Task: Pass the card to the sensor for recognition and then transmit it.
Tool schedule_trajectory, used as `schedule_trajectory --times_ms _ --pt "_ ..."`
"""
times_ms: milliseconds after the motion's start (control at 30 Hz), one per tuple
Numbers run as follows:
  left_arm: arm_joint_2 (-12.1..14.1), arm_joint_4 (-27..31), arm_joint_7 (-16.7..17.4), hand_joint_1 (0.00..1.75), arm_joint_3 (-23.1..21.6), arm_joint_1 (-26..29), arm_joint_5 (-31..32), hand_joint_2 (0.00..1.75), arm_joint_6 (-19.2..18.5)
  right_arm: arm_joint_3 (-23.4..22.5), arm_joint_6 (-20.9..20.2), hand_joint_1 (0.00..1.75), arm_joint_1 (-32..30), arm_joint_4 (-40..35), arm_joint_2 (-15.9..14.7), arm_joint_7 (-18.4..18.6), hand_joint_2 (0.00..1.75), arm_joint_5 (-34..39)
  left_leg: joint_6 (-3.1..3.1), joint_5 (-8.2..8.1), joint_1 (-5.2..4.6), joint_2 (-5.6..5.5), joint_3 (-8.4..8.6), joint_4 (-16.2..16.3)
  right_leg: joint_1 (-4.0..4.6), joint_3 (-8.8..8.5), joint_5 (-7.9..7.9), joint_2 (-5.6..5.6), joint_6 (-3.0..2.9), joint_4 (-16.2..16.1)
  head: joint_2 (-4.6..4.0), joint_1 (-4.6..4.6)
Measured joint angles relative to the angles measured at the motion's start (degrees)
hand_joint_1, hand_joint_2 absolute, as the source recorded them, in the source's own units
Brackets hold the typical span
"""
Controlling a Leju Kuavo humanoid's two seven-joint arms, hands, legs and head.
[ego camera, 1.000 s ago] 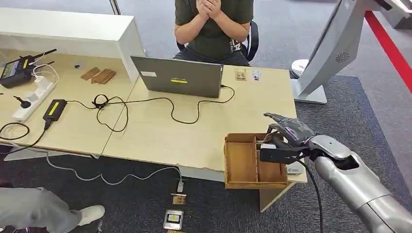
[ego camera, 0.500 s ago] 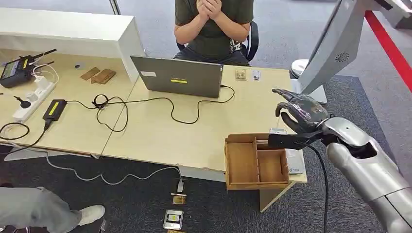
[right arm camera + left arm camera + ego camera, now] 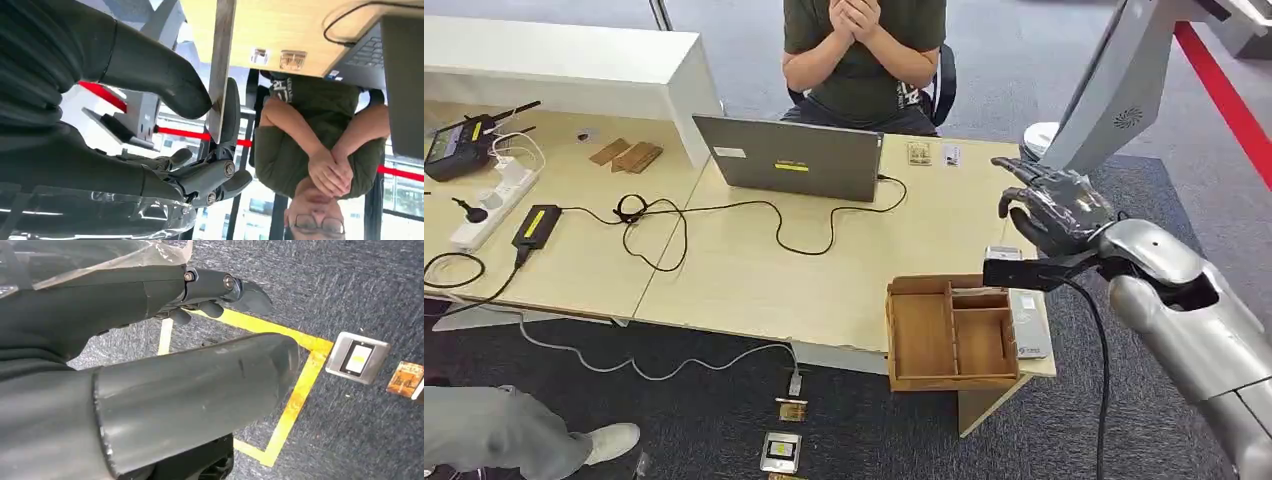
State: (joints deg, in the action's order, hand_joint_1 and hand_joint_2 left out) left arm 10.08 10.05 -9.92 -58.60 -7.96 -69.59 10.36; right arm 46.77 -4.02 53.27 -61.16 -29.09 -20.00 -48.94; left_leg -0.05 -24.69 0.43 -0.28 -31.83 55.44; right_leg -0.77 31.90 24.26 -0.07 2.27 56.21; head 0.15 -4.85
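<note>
My right hand (image 3: 1056,215) hovers above the table's right end, beyond the wooden box (image 3: 922,335). It pinches a thin pale card (image 3: 1002,254) between thumb and a finger; the right wrist view shows that card (image 3: 220,65) edge-on against the thumb (image 3: 150,70). A flat grey card sensor (image 3: 1029,322) lies on the table against the box's right side, below and nearer than the hand. My left hand (image 3: 210,295) hangs over the carpet, holding nothing, its fingers loosely extended.
A person (image 3: 864,50) sits across the table with hands clasped, behind a grey laptop (image 3: 790,158) with trailing cables. Two small cards (image 3: 934,154) lie near the far edge. A white kiosk base (image 3: 1064,180) stands at right. A reader (image 3: 781,452) lies on the floor.
My right hand has lifted out of the wooden box with the card and moved up, away from me and slightly right. The person has not moved.
</note>
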Motion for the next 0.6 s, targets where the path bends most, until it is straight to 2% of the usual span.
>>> schedule_trajectory --times_ms 233,600 --pt "-0.09 0.0 -0.04 0.0 0.0 -0.04 -0.26 0.0 0.09 0.44 2.45 1.75 3.48 1.77 2.61 -1.77 1.75 -0.96 0.0 0.0 0.01 0.0 0.0 0.0 0.0 0.0 0.0 0.0 0.0 0.02 0.0 0.0" --pt "-0.13 0.0 -0.22 0.0 -0.28 -0.12 0.2 0.0 0.02 0.63 6.77 1.75 7.23 10.34 8.54 -3.8 1.75 -2.21 0.0 0.0 0.01 0.0 -0.01 0.0 0.0 0.0 0.0 0.0 0.0 0.01 0.0 0.04"
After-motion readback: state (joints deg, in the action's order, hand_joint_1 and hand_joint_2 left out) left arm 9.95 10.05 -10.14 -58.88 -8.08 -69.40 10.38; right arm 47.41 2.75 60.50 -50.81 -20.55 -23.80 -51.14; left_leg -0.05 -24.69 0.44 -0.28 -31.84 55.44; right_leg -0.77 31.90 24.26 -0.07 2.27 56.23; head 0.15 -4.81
